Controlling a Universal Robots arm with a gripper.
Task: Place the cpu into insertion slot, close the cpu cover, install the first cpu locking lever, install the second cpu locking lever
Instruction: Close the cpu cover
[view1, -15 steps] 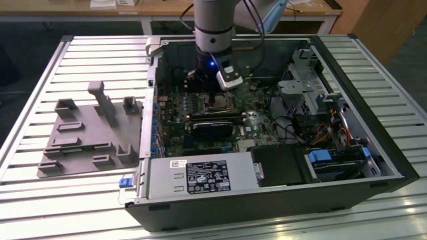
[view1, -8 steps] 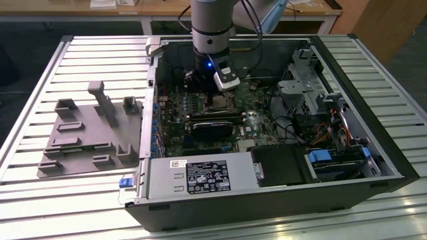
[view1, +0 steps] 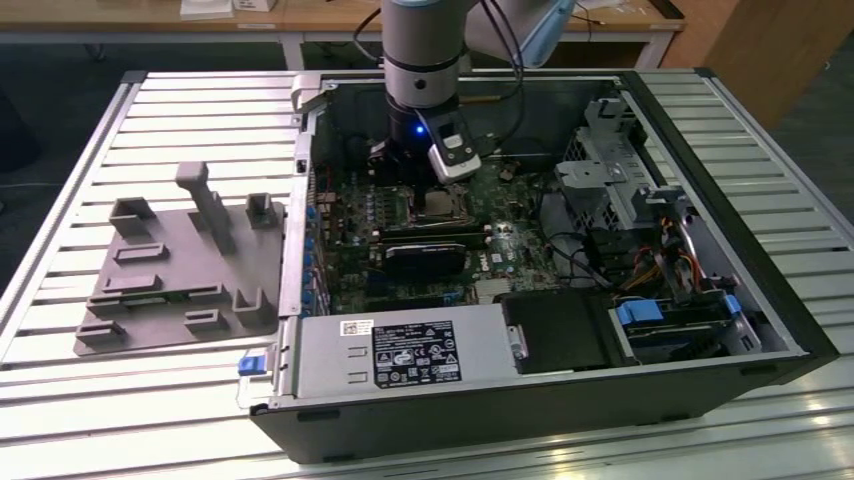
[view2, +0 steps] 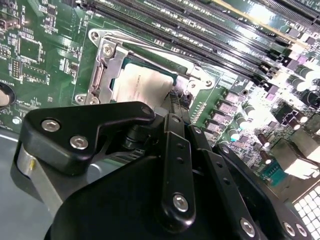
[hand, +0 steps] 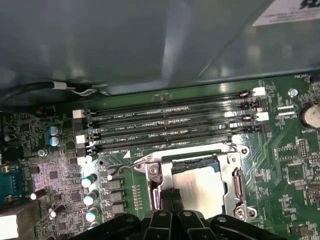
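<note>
The cpu (hand: 200, 187) (view2: 137, 85), with its pale metal top, lies flat in the insertion slot (hand: 196, 162) on the green motherboard. The silvery cpu cover (hand: 234, 182) (view2: 106, 64) lies down around it, framing the chip. A thin wire lever (hand: 131, 162) runs out from one corner of the socket, and a second wire end (hand: 231, 146) hooks near the opposite corner. My gripper (hand: 170, 196) (view2: 176, 102) has its black fingers close together at the socket's edge, beside the cpu. In the exterior view the gripper (view1: 430, 195) reaches down into the open computer case.
Several memory slots (hand: 175, 125) run alongside the socket, with capacitors (hand: 90, 195) on the other side. The case walls (view1: 300, 200), a drive cage (view1: 614, 170), cables (view1: 587, 260) and the power supply (view1: 400, 355) crowd the arm. A grey fixture tray (view1: 174, 270) lies at the exterior view's left.
</note>
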